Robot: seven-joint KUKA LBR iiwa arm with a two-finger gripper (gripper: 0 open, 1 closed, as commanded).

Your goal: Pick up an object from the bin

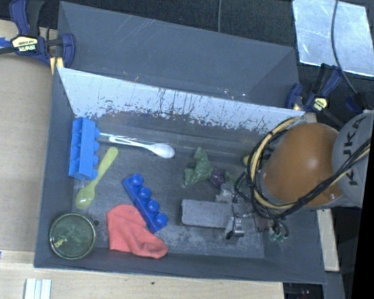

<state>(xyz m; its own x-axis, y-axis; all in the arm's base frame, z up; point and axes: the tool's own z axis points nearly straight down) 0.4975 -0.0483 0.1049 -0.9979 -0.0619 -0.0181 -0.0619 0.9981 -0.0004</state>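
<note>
Camera view: the gripper [235, 228] is at the right end of a flat grey rectangular block [200, 214], right of centre in the bin [185, 60]. I cannot tell how far it is open. Behind the block lie a green figure [199, 169] and a small purple piece [219, 178], and to its left 2 blue studded bricks [144, 203].

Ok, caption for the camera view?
Tool at the arm-side end of a grey block; blue studded brick and pink cloth lie nearby.
</note>
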